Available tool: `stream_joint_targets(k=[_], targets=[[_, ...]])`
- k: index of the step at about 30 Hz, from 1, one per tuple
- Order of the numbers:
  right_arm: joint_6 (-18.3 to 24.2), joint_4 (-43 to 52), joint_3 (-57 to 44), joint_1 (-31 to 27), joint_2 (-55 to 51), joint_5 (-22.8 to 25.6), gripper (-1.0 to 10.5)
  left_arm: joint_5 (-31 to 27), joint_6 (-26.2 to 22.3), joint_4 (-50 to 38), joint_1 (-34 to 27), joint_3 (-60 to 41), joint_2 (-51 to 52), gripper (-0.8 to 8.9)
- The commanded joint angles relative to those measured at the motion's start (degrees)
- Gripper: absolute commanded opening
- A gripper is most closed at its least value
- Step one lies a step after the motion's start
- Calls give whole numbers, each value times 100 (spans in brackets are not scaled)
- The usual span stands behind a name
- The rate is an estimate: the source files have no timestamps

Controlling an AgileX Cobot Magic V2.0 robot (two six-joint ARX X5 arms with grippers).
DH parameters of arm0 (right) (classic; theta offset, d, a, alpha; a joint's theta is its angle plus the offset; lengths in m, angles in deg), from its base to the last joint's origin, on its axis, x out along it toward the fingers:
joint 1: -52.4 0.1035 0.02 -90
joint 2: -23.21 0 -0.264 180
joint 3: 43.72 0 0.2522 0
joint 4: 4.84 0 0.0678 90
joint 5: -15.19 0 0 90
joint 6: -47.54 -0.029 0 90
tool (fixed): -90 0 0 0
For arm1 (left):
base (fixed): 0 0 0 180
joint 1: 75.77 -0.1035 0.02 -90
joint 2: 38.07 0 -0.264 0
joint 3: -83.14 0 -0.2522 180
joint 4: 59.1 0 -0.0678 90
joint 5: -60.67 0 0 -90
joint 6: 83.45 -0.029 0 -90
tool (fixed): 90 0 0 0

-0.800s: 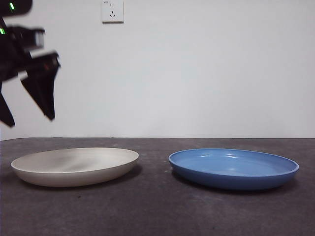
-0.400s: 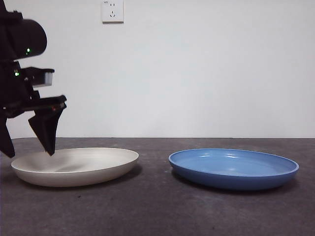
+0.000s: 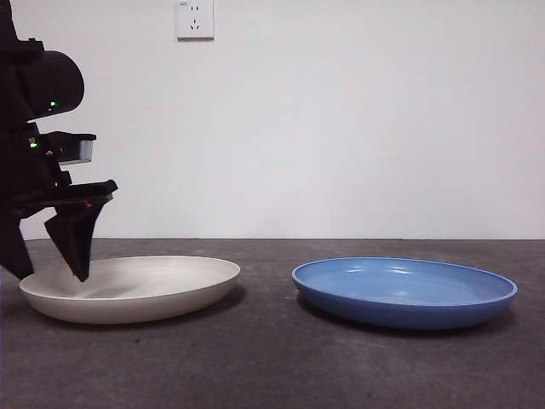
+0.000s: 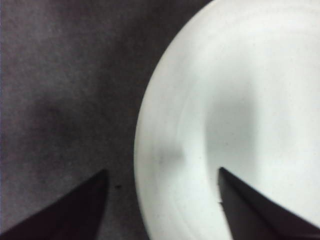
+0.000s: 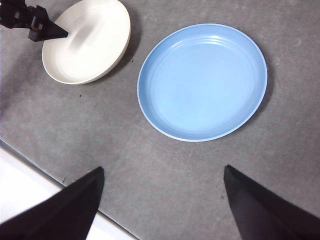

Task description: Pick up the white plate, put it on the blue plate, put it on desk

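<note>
The white plate (image 3: 145, 285) lies on the left of the dark grey desk (image 3: 272, 366). The blue plate (image 3: 404, 294) lies to its right, apart from it. My left gripper (image 3: 49, 274) is open and low at the white plate's left rim, one jaw over the inside, the other outside. The left wrist view shows the rim of the white plate (image 4: 250, 100) between the open left gripper (image 4: 162, 170). My right gripper (image 5: 163, 167) is open and empty, high above the desk (image 5: 75, 125), looking down on the blue plate (image 5: 202, 80) and the white plate (image 5: 87, 42).
A white wall with a power socket (image 3: 194, 19) stands behind the desk. The desk's edge (image 5: 30, 165) with a white strip beyond it shows in the right wrist view. The left arm's jaws (image 5: 35, 22) also show there.
My left gripper has come down from above the desk to the white plate's left rim, jaws still open. The plates have not moved.
</note>
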Motion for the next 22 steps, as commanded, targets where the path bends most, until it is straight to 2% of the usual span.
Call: stream_joint_targets(k=[1, 4, 9, 13, 22], targets=[[79, 52, 111, 13, 35, -13, 383, -22, 149, -28, 4, 127, -114, 176], [79, 52, 111, 13, 35, -13, 384, -22, 166, 2, 7, 127, -116, 78], [79, 52, 111, 13, 35, -13, 384, -22, 170, 72, 4, 127, -122, 75], [79, 52, 111, 13, 35, -13, 383, -22, 173, 90, 4, 127, -144, 13], [79, 52, 111, 13, 35, -13, 383, -17, 426, -72, -7, 131, -142, 14]])
